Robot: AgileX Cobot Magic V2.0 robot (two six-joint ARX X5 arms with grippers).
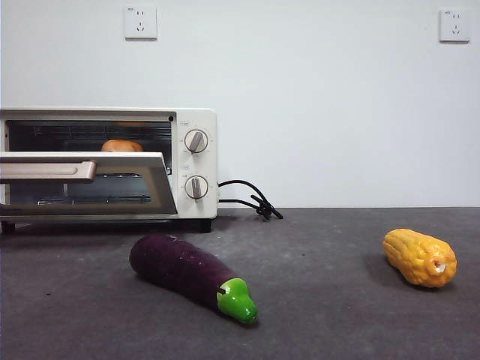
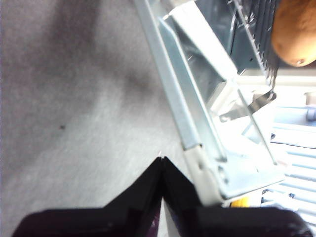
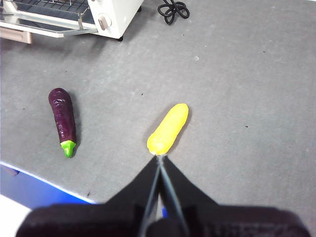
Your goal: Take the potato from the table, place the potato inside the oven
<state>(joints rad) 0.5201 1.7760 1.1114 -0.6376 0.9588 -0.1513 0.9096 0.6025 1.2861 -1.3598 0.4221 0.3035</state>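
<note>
Eggplant (image 1: 191, 276) and corn (image 1: 420, 257) lie before oven (image 1: 196, 161).

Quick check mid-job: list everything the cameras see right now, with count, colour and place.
potato: one, orange-brown, inside the oven on the rack
oven: one, cream-white, far left of the table, door partly open
eggplant: one, purple with green stem, on the table in front of the oven
corn cob: one, yellow-orange, on the table at right
cord: one, black, beside the oven
table: one, dark grey
wall sockets: two, white, on the wall
left gripper: black jaws shut, beside the oven door
right gripper: black jaws shut, above the corn cob
</note>
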